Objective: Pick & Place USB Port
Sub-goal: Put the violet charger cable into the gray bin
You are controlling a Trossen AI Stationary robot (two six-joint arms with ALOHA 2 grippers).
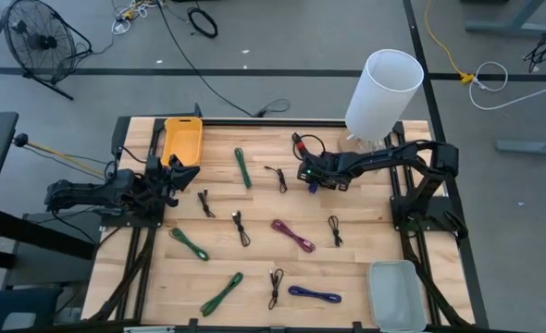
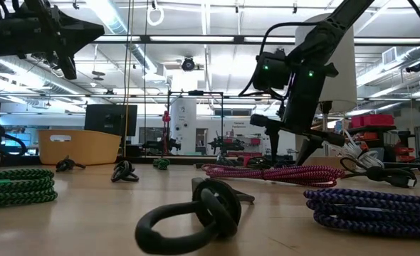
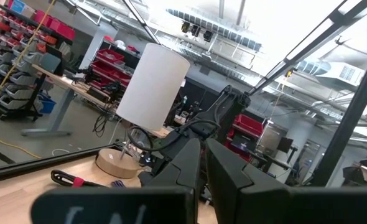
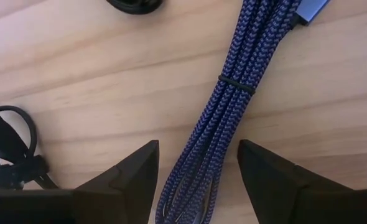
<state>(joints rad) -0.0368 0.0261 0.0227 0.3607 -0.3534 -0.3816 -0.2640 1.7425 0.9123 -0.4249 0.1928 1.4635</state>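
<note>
One blue braided cable (image 4: 233, 106) lies flat on the bench (image 4: 333, 99), between the spread fingers of the right claw (image 4: 199, 168), not yet pinched. Pick and place both remain, I judge. Left claw (image 1: 176, 176) waits near the yellow bin (image 1: 182, 141), fingers pressed together.

No text, label, brand, number or sign can be read anywhere in these views, neither on the table, the cables, nor the bins, except the word "Equipment" on a wall sign in the room behind.
</note>
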